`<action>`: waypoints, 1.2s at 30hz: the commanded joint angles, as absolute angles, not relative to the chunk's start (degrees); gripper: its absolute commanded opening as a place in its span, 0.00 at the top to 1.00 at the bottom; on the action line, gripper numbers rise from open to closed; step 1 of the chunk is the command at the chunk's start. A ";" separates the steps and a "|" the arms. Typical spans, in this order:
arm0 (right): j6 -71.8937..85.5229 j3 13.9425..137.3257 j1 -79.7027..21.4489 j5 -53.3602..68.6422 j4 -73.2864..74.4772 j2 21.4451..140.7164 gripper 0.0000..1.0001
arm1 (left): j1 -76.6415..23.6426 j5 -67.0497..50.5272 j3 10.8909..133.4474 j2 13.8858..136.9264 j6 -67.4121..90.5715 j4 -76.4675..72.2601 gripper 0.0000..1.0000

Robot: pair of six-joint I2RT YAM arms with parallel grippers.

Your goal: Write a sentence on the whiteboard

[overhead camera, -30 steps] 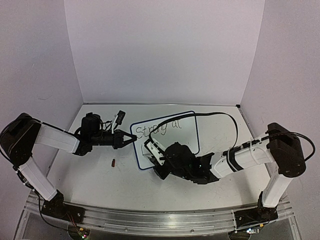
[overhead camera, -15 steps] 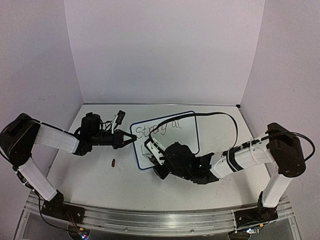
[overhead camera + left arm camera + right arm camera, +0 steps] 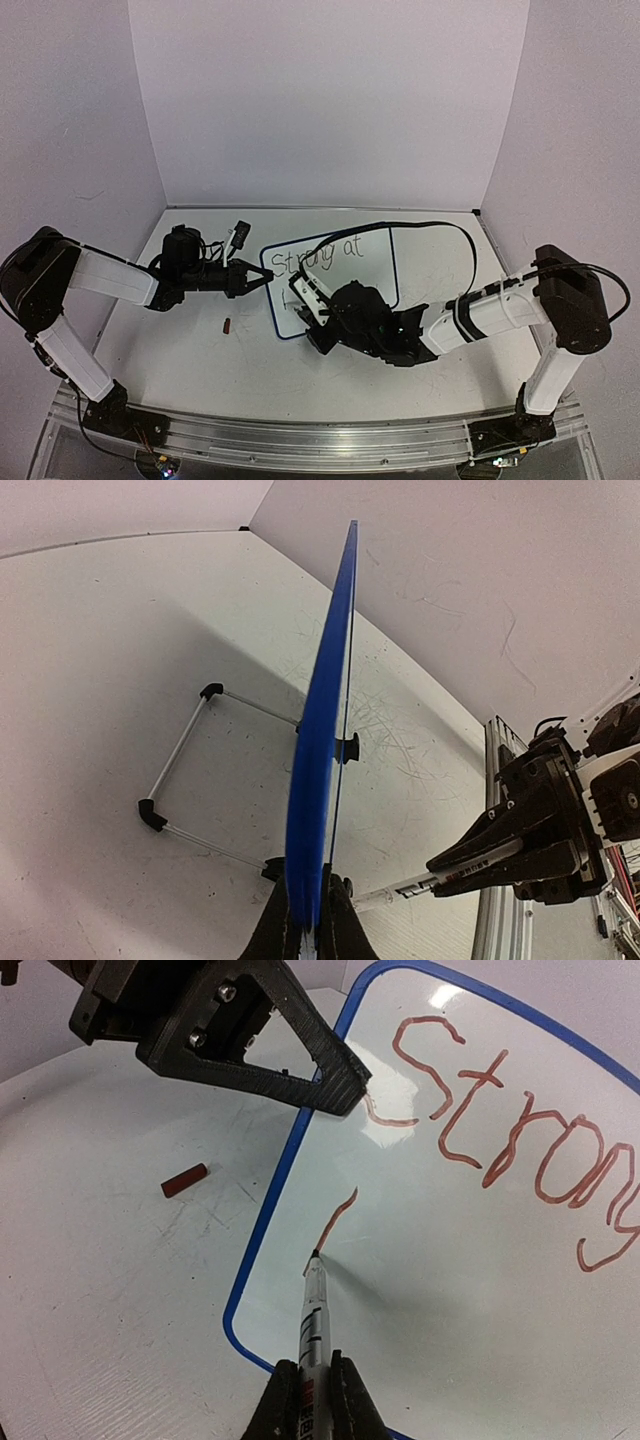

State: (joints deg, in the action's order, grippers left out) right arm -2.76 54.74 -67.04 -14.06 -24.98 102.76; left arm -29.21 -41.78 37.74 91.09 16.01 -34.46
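Observation:
The whiteboard (image 3: 368,272) stands tilted on the table, blue-rimmed, with "Strong at" (image 3: 318,258) written along its top. My left gripper (image 3: 262,280) is shut on the board's left rim; the left wrist view shows the jaws (image 3: 308,920) clamping the blue edge (image 3: 320,730). My right gripper (image 3: 313,1400) is shut on a silver marker (image 3: 313,1320). The marker's tip touches the whiteboard (image 3: 480,1280) at the lower end of a short reddish stroke (image 3: 338,1215) below "Strong" (image 3: 500,1130). Seen from above, the right gripper (image 3: 312,312) covers the board's lower middle part.
A small red marker cap (image 3: 227,324) lies on the table left of the board. A wire stand (image 3: 180,760) props the board from behind. A black cable (image 3: 430,228) arcs over the right arm. A small black-and-white camera sits on the left wrist.
My right gripper has shifted slightly with the marker, and the word "at" now shows in full. The left arm and the board have not moved.

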 commanded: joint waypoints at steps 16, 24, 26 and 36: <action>-2.00 56.38 -64.77 -19.05 -26.83 101.67 1.00 | -29.02 -37.98 37.52 90.58 13.45 -30.35 1.00; -0.49 53.99 -64.81 -19.85 -25.70 100.02 1.00 | -29.03 -38.06 37.95 90.86 13.45 -30.32 1.00; -0.44 53.85 -64.78 -19.87 -25.44 99.95 1.00 | -29.00 -38.14 38.13 90.83 13.49 -30.28 1.00; 1.35 53.04 -64.78 -17.23 -24.03 100.33 1.00 | -29.03 -37.98 38.28 90.77 13.38 -29.89 1.00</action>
State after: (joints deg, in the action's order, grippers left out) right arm -1.37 54.24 -66.13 -15.53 -26.02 101.67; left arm -29.23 -41.58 37.74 91.09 16.03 -34.41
